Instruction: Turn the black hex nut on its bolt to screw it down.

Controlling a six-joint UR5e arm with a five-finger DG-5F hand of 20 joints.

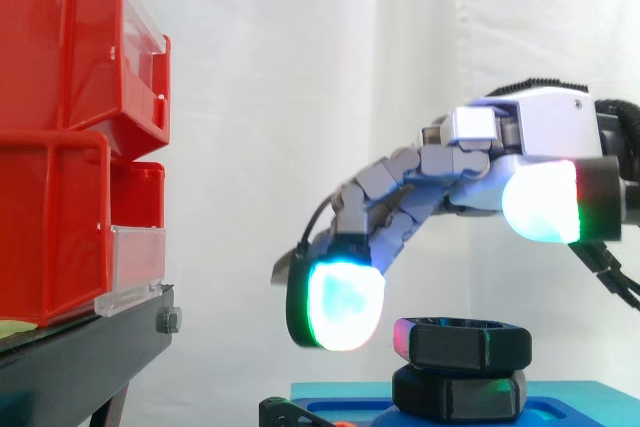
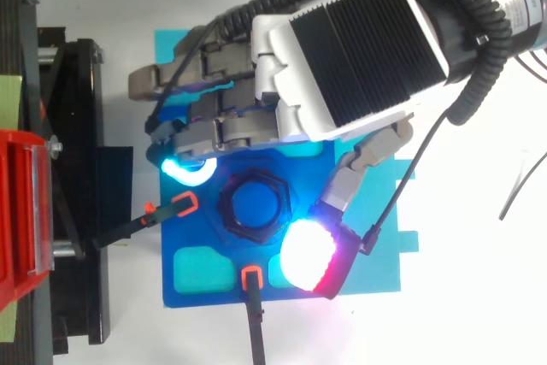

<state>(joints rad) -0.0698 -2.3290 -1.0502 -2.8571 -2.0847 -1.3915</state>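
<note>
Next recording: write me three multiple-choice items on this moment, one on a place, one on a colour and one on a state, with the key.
1. In the side view, where are the red bins relative to the black hex nut?
A. to its left
B. to its right
C. beneath it

2. What colour is the plate under the nut?
A. yellow
B. blue
C. white

3. How is the hand?
A. shut on the nut
B. open, above the nut
C. pressed flat on the plate

Key:
1 A: the bins sit at the left edge on the black stand.
2 B: blue shows all round the nut in the top view.
3 B: its fingers are relaxed, not curled round the nut.
</note>
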